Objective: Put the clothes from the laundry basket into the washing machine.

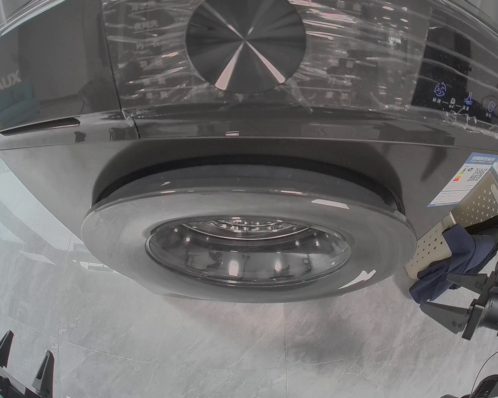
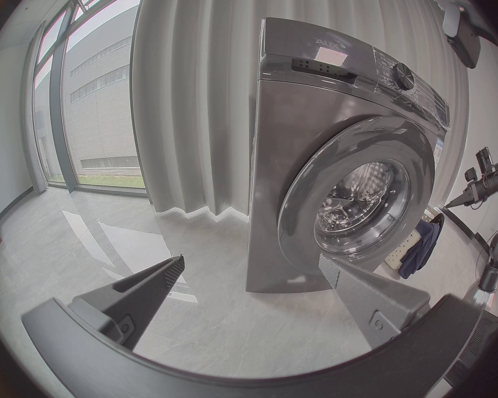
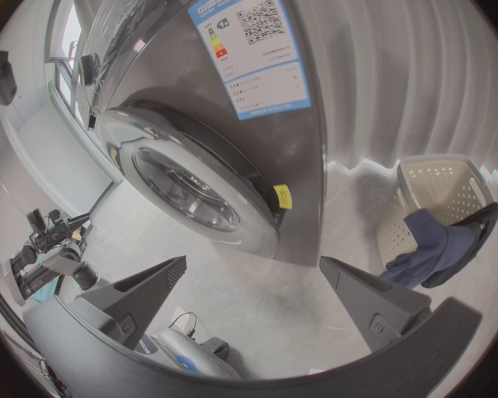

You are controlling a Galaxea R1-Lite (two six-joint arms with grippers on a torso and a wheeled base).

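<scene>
Close before the head camera stands a dark grey front-loading washing machine (image 1: 249, 156), its round glass-windowed door (image 1: 248, 250) shut. On the robot's right, beside the machine's right front corner, a cream perforated plastic laundry basket (image 1: 434, 248) sits on the pale grey tiled floor (image 1: 205, 338). A navy cloth (image 1: 459, 255) hangs over the basket's near rim, its long axis running from the rim down toward the floor. A black garment (image 1: 497, 223) lies over the rim just beside it. The right gripper (image 1: 434, 291) hovers low, fingers spread and empty, its tips aimed toward the machine and the floor before it, near the navy cloth but apart. The left gripper (image 1: 27, 344), also spread and empty, sits well apart on the far left. The right arm is plainly the nearer one for a first grasp, though the closed door likely needs opening first.
</scene>
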